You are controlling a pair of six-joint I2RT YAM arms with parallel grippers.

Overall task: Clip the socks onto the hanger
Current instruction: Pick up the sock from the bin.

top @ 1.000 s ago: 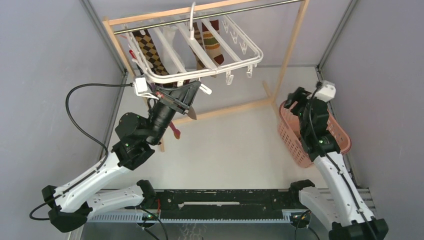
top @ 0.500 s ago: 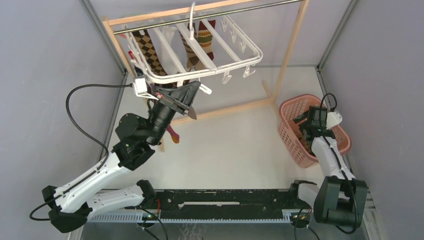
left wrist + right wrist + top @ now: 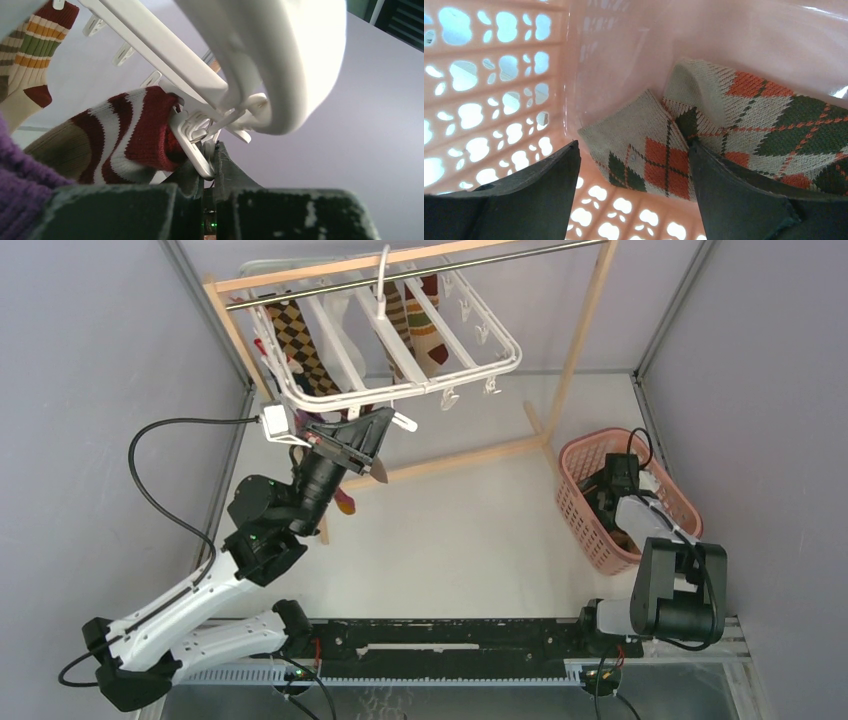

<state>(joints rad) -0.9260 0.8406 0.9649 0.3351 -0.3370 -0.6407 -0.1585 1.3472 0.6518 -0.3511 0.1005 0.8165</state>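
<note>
Sinking since the last view, the right hand now sits inside the basket, well right of the hanger. It is spread wide open over an argyle sock, holding nothing, and should straddle a fold before closing. At the hanger's near-left corner the left hand pinches a clip touching a red-white sock.

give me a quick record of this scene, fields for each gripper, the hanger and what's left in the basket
left gripper: shut on a clip of the hanger, red-white sock at the clip's mouth
right gripper: open, inside the pink basket, poised over an argyle sock
hanger: hooked on the wooden rack
already hung: brown argyle sock, striped sock
</note>
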